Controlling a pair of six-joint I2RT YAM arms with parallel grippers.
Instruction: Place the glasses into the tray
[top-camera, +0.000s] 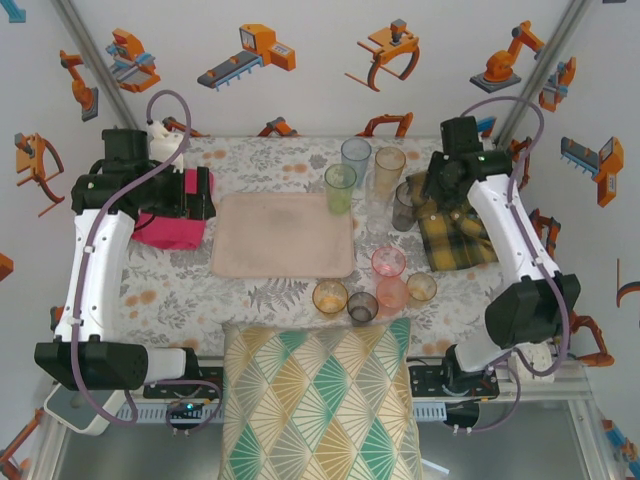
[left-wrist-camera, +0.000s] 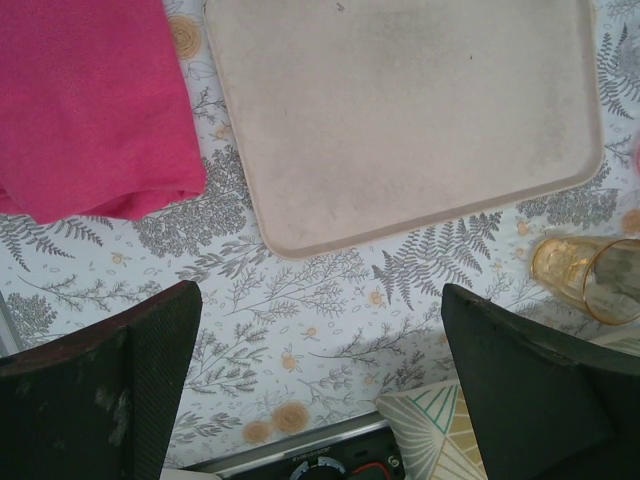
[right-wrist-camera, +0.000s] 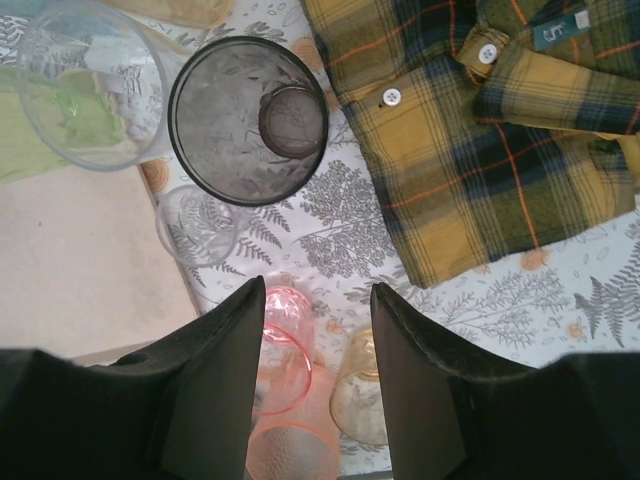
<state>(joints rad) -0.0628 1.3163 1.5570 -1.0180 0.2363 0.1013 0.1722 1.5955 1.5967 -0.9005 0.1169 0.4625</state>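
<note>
Your right gripper (right-wrist-camera: 320, 292) hangs with its fingers apart and nothing between them, above the patterned tablecloth (right-wrist-camera: 340, 215), near the tall grey glass (right-wrist-camera: 248, 118) and the plaid shirt (right-wrist-camera: 480, 130). Your left gripper (left-wrist-camera: 320, 300) is spread wide by the left edge of the tray (left-wrist-camera: 420, 120), with the pink cloth (left-wrist-camera: 90, 100) beside it. The glasses (top-camera: 388, 165) stand in two groups to the tray's right. The far one includes a green glass (top-camera: 340, 188) at the tray's corner. The near one includes a pink glass (top-camera: 388, 263).
</note>
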